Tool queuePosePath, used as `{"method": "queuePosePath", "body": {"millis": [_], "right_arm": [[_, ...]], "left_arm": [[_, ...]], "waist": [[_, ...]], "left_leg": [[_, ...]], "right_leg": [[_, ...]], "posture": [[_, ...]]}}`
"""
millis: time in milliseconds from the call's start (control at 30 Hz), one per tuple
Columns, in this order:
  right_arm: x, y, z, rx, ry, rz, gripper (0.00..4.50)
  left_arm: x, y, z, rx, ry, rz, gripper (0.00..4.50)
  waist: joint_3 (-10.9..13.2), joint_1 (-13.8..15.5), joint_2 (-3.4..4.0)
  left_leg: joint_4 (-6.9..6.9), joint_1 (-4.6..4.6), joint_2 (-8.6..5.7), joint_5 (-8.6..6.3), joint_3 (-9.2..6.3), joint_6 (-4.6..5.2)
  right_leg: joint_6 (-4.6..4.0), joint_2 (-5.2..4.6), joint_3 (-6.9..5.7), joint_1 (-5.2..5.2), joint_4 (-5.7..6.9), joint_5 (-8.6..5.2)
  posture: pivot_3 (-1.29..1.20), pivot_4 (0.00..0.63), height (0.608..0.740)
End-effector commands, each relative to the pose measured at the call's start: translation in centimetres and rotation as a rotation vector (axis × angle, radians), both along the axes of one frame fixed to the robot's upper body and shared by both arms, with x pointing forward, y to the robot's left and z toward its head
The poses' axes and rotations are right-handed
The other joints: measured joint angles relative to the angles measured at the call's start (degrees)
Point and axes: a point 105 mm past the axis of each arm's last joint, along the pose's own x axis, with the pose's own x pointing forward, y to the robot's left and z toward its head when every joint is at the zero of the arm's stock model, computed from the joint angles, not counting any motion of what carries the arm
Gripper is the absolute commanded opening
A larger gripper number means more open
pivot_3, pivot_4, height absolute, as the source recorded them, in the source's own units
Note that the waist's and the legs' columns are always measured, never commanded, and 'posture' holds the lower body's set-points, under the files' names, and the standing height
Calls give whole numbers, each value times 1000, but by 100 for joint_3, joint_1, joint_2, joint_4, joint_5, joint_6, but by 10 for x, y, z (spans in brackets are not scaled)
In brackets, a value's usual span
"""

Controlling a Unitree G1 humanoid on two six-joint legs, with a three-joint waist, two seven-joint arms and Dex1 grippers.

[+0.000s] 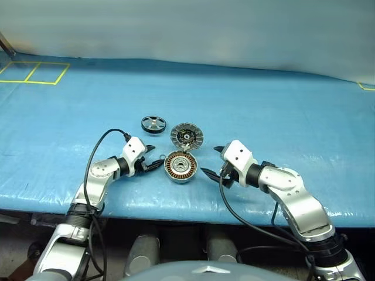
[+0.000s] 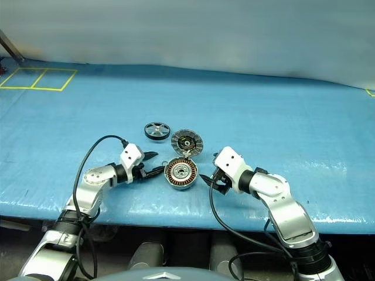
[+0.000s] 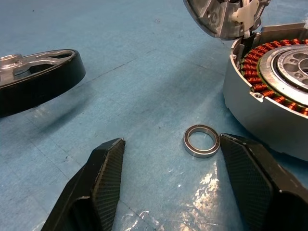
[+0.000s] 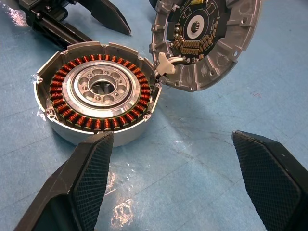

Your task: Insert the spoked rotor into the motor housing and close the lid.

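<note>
The motor housing (image 1: 180,166) lies open on the blue cloth, its copper windings ringing a silver centre. Its hinged lid (image 1: 186,137) stands tilted up behind it, ribbed inner face showing. The spoked rotor (image 1: 153,123), black-rimmed, lies flat to the far left of the lid. My left gripper (image 1: 155,157) is open just left of the housing, low over the cloth. In the left wrist view a tiny thin metal ring (image 3: 201,140) lies between its fingers (image 3: 103,178), close to the one nearer the housing (image 3: 274,86). My right gripper (image 1: 212,161) is open right of the housing, holding nothing.
Blue cloth covers the table (image 1: 281,117), whose front edge runs just below both arms. Yellow tape squares (image 1: 35,72) mark the far left corner. A grey wall stands behind the table.
</note>
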Motion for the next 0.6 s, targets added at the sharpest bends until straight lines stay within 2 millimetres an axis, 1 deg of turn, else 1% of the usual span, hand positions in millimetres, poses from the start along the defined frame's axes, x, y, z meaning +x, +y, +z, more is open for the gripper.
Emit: {"method": "queuePosePath", "body": {"millis": [33, 67, 200, 233, 267, 300, 333, 367, 400, 433, 467, 600], "right_arm": [[0, 4, 13, 10, -56, 23, 4159], [0, 4, 13, 9, -56, 23, 4159], [1, 5, 13, 9, -58, 24, 4159], [1, 5, 13, 9, -58, 24, 4159], [1, 5, 13, 9, -59, 24, 4159], [1, 5, 13, 10, -60, 24, 4159], [1, 5, 13, 10, -60, 23, 4159], [1, 5, 13, 10, -60, 22, 4159], [1, 5, 13, 10, -61, 21, 4159], [1, 5, 12, 10, -61, 19, 4159], [1, 5, 12, 11, -60, 18, 4159], [1, 5, 11, 13, -57, 16, 4159]], "left_arm": [[1, -3, -2, 10, -2, -7, 3047], [1, -3, -3, 16, -4, -7, 2730], [0, -5, -4, 3, 12, -22, 2730], [0, -5, -4, 2, 14, -24, 2408], [0, -5, -5, 5, 13, -23, 2233], [0, -4, -5, 11, 10, -19, 1863], [0, -4, -5, 12, 11, -16, 1572], [1, -3, -5, 12, 11, -11, 1374], [1, -2, -5, 11, 12, -7, 1005], [2, -1, -5, 15, 11, -5, 730], [2, 0, -6, 20, 11, -3, 651], [2, 5, -5, 27, 4, 12, 652]], "waist": [[0, -1, -1], [0, -1, -1], [0, -1, -1], [0, -1, 0], [0, -2, -1], [0, -2, -1], [0, -2, -1], [0, -2, -1], [0, -2, -1], [0, -1, -1], [0, -2, -1], [0, -6, 0]], "left_leg": [[1, 0, 0, 0, 0, 0], [1, 0, 0, 0, 0, 0], [1, 1, 0, 0, 0, 0], [1, 1, 0, 0, 0, 0], [1, 1, 0, 0, 0, 0], [1, 1, 0, 0, 0, 0], [1, 1, 0, 0, 0, 0], [1, 1, 0, 0, 0, 0], [1, 1, 0, 0, 0, 0], [1, 1, 0, 0, 0, 0], [1, 1, 0, 0, 0, 0], [1, 3, 0, 0, 0, 0]], "right_leg": [[0, 0, 0, 1, 0, 0], [0, 0, 0, 1, 0, 0], [0, 0, 0, 1, 0, 0], [0, 0, 0, 1, 0, 0], [0, 0, 0, 1, 0, 0], [0, 0, 0, 1, 0, 0], [0, 0, 0, 1, 0, 0], [0, 0, 0, 1, 0, 0], [0, 0, 0, 1, 0, 0], [0, 0, 0, 1, 0, 0], [0, 0, 0, 1, 0, 0], [0, 0, 0, 2, 0, 0]], "posture": [[0, 150, 740], [0, 150, 740], [0, 150, 740], [0, 150, 740], [0, 150, 740], [0, 150, 740], [0, 150, 740], [0, 150, 740], [0, 150, 740], [0, 150, 740], [0, 150, 740], [0, 150, 740]]}}
